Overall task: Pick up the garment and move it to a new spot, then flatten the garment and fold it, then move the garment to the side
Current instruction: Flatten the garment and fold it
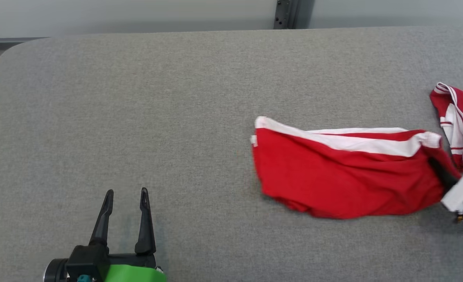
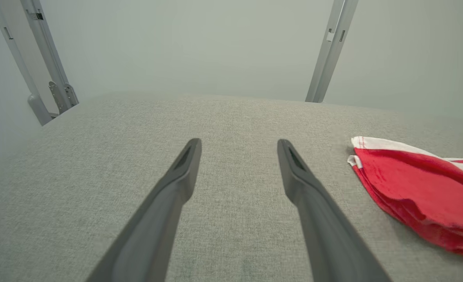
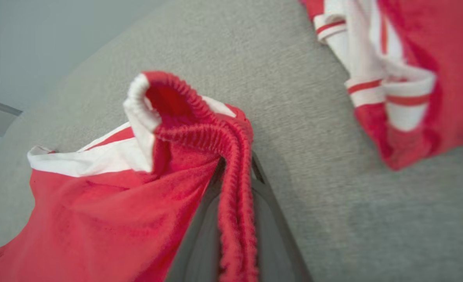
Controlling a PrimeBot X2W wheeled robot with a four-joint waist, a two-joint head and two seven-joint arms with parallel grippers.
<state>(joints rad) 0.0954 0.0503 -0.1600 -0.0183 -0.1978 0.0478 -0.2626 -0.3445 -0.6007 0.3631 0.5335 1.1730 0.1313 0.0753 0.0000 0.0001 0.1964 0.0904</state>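
My right hand (image 3: 237, 166) is pinched shut on the elastic waistband (image 3: 215, 133) of the red shorts (image 1: 344, 176), which stretch leftward from it across the grey tabletop (image 1: 137, 98), while my left hand (image 1: 126, 196) stands wide open, well apart from their far hem.

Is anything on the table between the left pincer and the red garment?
Nothing visible: bare grey table separates the open left pincer from the red garment. The right pincer is shut on its waistband.
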